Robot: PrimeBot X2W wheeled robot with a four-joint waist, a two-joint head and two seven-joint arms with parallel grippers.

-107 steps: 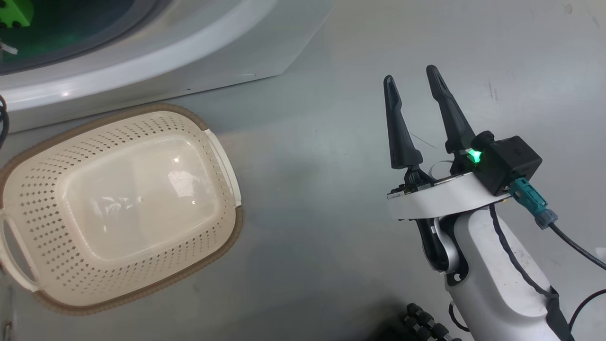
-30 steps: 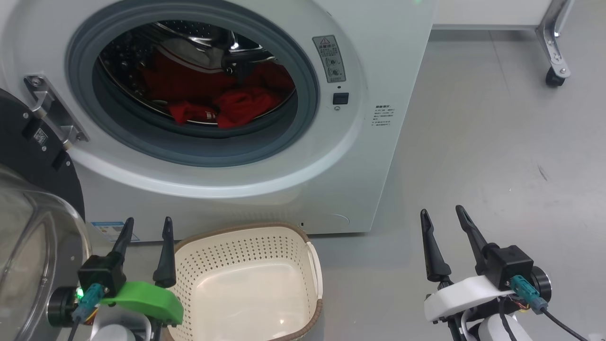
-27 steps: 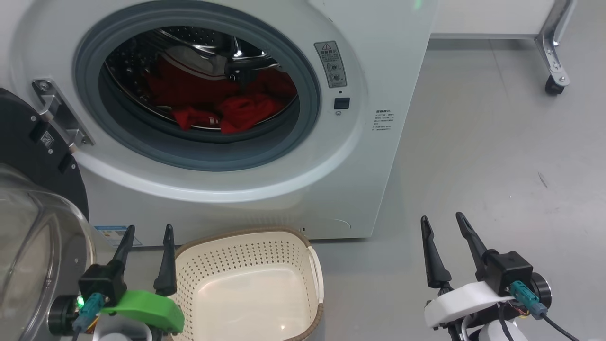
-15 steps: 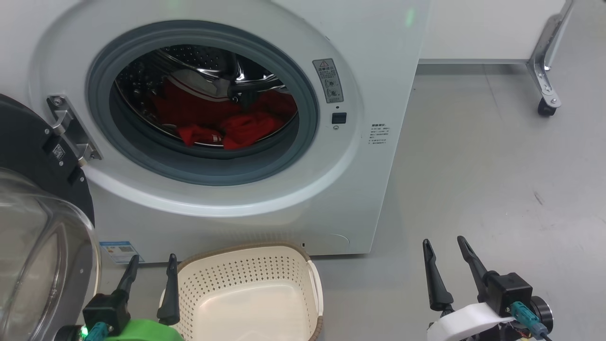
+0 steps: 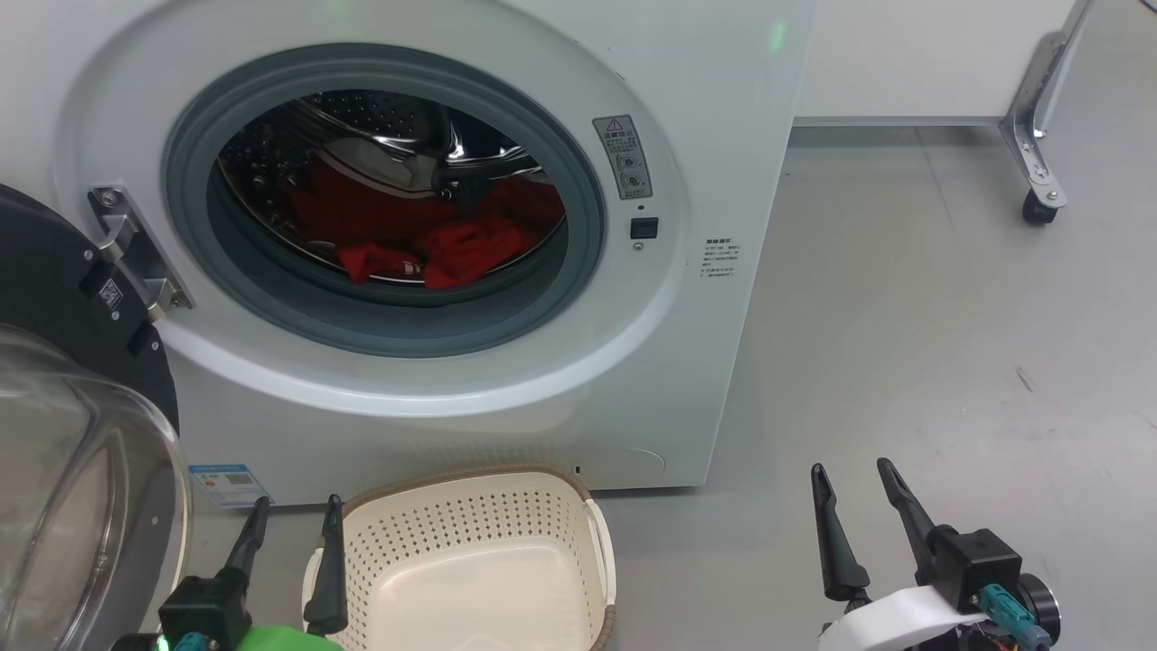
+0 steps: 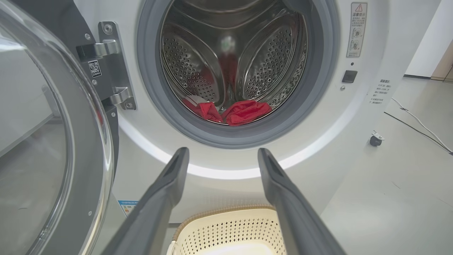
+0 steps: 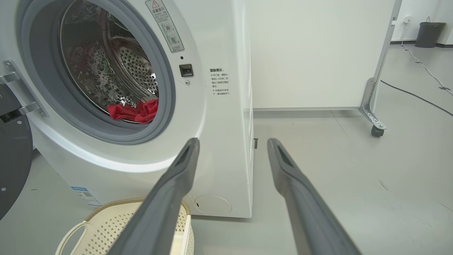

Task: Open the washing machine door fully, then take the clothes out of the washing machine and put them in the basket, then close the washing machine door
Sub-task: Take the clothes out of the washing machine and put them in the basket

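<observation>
The white washing machine (image 5: 705,136) stands ahead with its door (image 5: 63,434) swung open to the left, black ring and clear glass bowl facing me. Red clothes (image 5: 425,240) lie low in the steel drum, also seen as clothes (image 6: 244,111) and clothes (image 7: 136,111) in the wrist views. The cream basket (image 5: 470,493) sits empty on the floor below the opening. My left gripper (image 5: 294,511) is open at the basket's left rim. My right gripper (image 5: 850,475) is open over bare floor right of the machine. Nothing is held.
A white panel on a metal leg with a castor (image 5: 1035,210) stands at the back right. A dark bin (image 7: 428,33) and a floor cable (image 7: 417,94) lie farther right. A blue label (image 5: 224,484) marks the machine's lower left.
The head camera has tilted up from the floor and basket to the machine. Over the last second both grippers have slid lower in the view, still open.
</observation>
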